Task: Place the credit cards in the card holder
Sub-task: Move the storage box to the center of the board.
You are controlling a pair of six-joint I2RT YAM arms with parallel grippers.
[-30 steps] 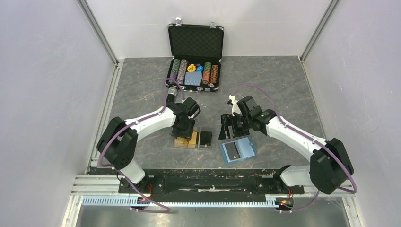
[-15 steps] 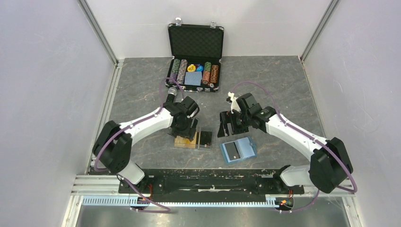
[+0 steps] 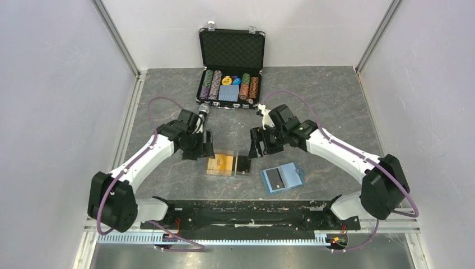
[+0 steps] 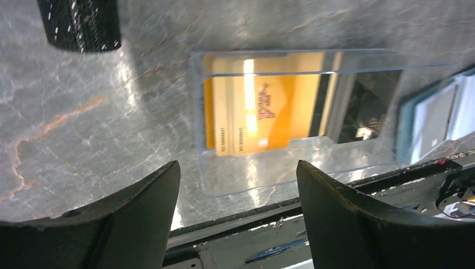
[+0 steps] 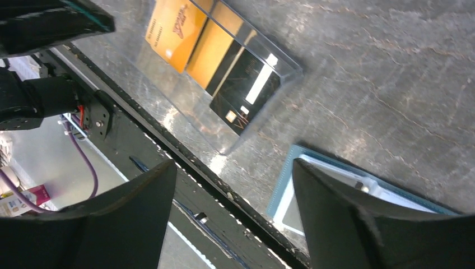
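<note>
The orange-yellow credit cards [image 3: 219, 163] lie inside a clear plastic box [image 3: 227, 172] near the table's front; they also show in the left wrist view [image 4: 263, 112] and the right wrist view [image 5: 185, 33]. The teal-blue card holder [image 3: 282, 177] lies open to the right of the box, and its edge shows in the right wrist view [image 5: 358, 185]. My left gripper [image 3: 201, 147] is open and empty, just left of and behind the box. My right gripper [image 3: 259, 145] is open and empty, behind the box's right end and the holder.
A dark card or lid [image 3: 243, 164] fills the box's right part. An open black chip case [image 3: 231, 84] with poker chips and a blue-grey deck stands at the back. A black rail [image 3: 246, 210] runs along the table's near edge.
My left gripper has pulled up and to the left, off the clear box. My right gripper has shifted a little back and left. The cards and holder have not moved.
</note>
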